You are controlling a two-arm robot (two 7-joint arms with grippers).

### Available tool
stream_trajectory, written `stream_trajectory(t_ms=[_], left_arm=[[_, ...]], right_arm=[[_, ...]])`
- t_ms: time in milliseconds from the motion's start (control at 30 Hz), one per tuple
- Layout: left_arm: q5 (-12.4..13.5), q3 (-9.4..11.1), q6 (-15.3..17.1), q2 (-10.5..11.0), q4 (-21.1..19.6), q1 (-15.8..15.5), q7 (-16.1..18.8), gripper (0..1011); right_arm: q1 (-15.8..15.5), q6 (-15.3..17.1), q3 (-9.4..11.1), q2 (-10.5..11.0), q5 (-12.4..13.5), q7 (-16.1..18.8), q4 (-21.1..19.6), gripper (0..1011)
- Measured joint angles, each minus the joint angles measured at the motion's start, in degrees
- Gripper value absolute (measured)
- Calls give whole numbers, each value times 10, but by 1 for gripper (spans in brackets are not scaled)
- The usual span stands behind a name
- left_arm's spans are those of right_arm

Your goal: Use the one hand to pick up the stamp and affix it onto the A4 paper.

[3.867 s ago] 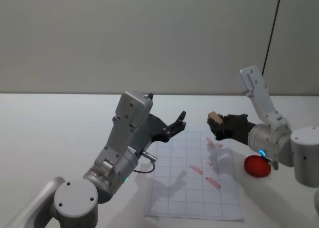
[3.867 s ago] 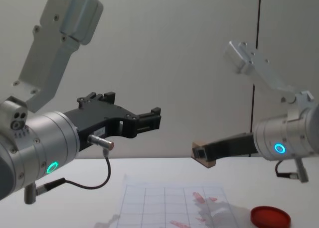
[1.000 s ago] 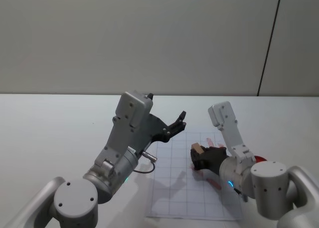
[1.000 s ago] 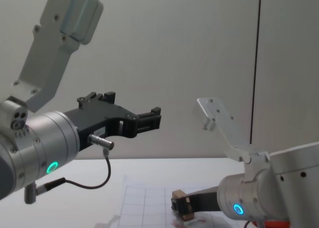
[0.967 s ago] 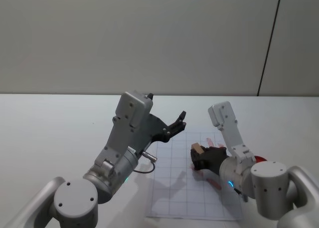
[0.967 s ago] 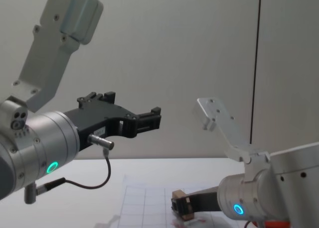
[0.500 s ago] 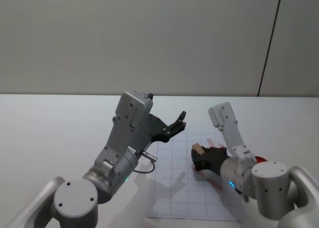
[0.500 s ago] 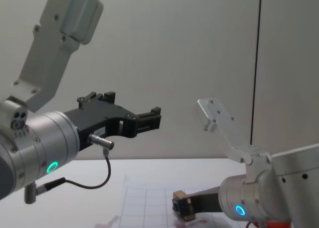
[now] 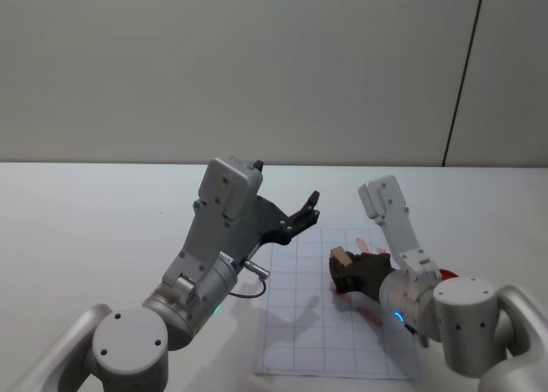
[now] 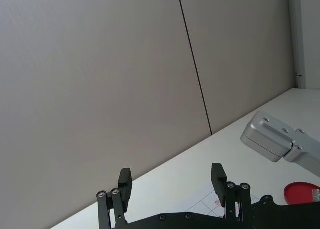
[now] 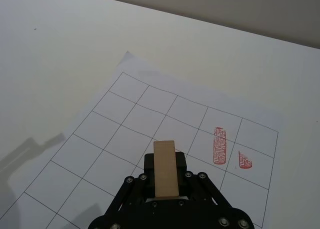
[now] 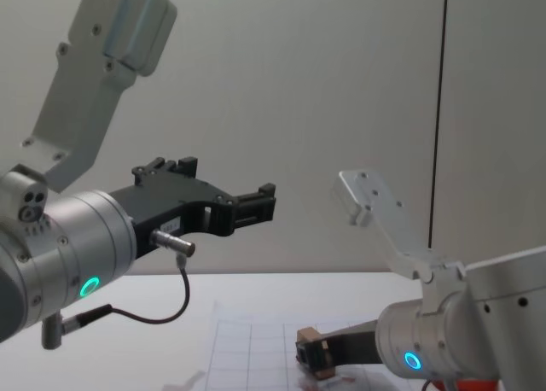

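The stamp (image 9: pixel 340 257), a small tan wooden block, sits between the fingers of my right gripper (image 9: pixel 342 270), which is shut on it low over the A4 paper (image 9: pixel 308 323). In the right wrist view the stamp (image 11: pixel 165 168) stands over the gridded A4 paper (image 11: pixel 125 134), with two red marks to one side. The chest view shows the stamp (image 12: pixel 310 354) just above the sheet (image 12: pixel 247 365). My left gripper (image 9: pixel 304 214) hangs open in the air above the paper's left part, holding nothing; its fingers (image 10: pixel 218 176) are spread wide.
A red round dish (image 10: pixel 302 193) lies on the white table to the right of the paper, mostly hidden behind my right arm in the head view. Plain wall stands behind the table (image 9: pixel 94 212).
Over the last seconds my right gripper came down and left with the stamp, from the air near the paper's far right corner to low over the sheet. In the last second it has barely moved.
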Motion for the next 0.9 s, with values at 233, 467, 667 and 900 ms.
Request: stream_trajectory(t_ms=[233,467,667,900], left_arm=[[0,0,0,0,0,0,0,1002],[0,0,0,0,0,0,0,1002],[0,0,0,0,0,0,0,1002],[0,0,0,0,0,0,0,1002]], right_arm=[[0,0,1,1,1,1,0,220],[-4,4,3,2,13,3,-13,220],[-7,3,5,3,25,2,-29,220],[-9,-9,12,4,42,-8,-53,220]])
